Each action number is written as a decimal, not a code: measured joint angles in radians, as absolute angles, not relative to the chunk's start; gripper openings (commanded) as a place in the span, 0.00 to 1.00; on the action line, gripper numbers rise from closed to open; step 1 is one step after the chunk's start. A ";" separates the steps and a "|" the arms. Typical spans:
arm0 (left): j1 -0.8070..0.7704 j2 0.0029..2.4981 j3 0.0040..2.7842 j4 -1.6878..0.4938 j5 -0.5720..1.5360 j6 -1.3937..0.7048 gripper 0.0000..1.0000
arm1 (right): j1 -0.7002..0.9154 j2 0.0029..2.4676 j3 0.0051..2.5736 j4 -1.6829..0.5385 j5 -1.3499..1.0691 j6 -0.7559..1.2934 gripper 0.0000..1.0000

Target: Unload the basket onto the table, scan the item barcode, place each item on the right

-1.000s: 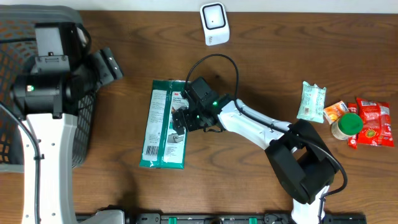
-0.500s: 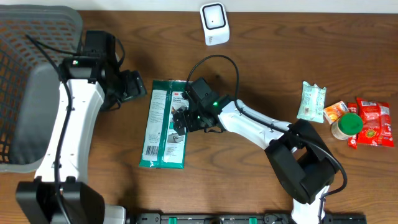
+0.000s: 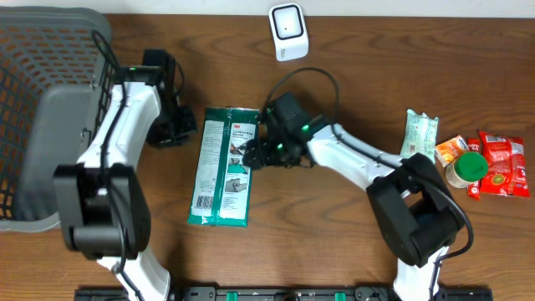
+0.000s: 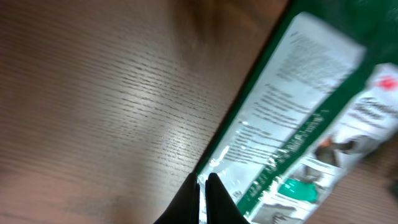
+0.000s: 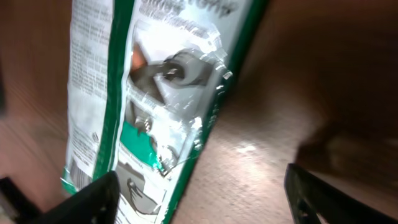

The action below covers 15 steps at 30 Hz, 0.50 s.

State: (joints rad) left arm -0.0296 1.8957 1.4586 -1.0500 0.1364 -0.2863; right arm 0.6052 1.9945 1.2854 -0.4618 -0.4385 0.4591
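Note:
The item is a green and white packet [image 3: 219,171] lying flat on the wooden table, long side running front to back. It also fills part of the left wrist view [image 4: 298,124] and part of the right wrist view [image 5: 155,93]. My left gripper [image 3: 182,130] is shut with nothing in it, its tips [image 4: 201,182] right at the packet's left edge. On the other side, my right gripper [image 3: 252,153] stands open [image 5: 202,199], and the packet's right edge lies between its fingers [image 5: 93,198]. A white scanner [image 3: 287,32] stands at the back of the table.
A grey mesh basket [image 3: 33,50] fills the far left. At the right lie a pale green packet [image 3: 418,136], an orange packet [image 3: 451,150], a jar with a green lid [image 3: 466,169] and a red packet [image 3: 503,165].
My left arm has swung from over the basket down to the packet's left edge, and its jaws have shut. My right gripper has shifted slightly right along the packet's right edge.

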 measured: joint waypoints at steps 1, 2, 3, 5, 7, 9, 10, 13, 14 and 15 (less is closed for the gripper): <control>-0.030 1.914 1.455 -1.050 0.136 -0.282 0.08 | 0.593 1.995 1.285 -0.462 -0.452 0.458 0.74; -0.032 1.932 1.452 -1.050 0.136 -0.280 0.08 | 0.577 1.995 1.285 -0.463 -0.466 0.461 0.73; -0.034 1.956 1.449 -1.050 0.137 -0.278 0.08 | 0.562 1.995 1.285 -0.463 -0.480 0.461 0.73; -0.035 1.993 1.448 -1.050 0.136 -0.273 0.08 | 0.545 1.995 1.285 -0.463 -0.497 0.461 0.71; -0.035 2.035 1.448 -1.050 0.136 -0.269 0.08 | 0.535 1.995 1.279 -0.462 -0.512 0.461 0.71; -0.036 2.067 1.448 -1.050 0.137 -0.265 0.08 | 0.534 1.995 1.267 -0.461 -0.522 0.461 0.71; -0.038 2.082 1.447 -1.052 0.137 -0.265 0.08 | 0.534 1.995 1.259 -0.461 -0.526 0.461 0.72; -0.048 2.104 1.444 -1.052 0.136 -0.265 0.08 | 0.534 1.995 1.231 -0.459 -0.532 0.461 0.72; -0.055 2.105 1.439 -1.050 0.137 -0.265 0.08 | 0.534 1.994 1.223 -0.456 -0.544 0.461 0.72; -0.062 2.105 1.434 -1.051 0.137 -0.265 0.09 | 0.534 1.992 1.218 -0.455 -0.550 0.461 0.72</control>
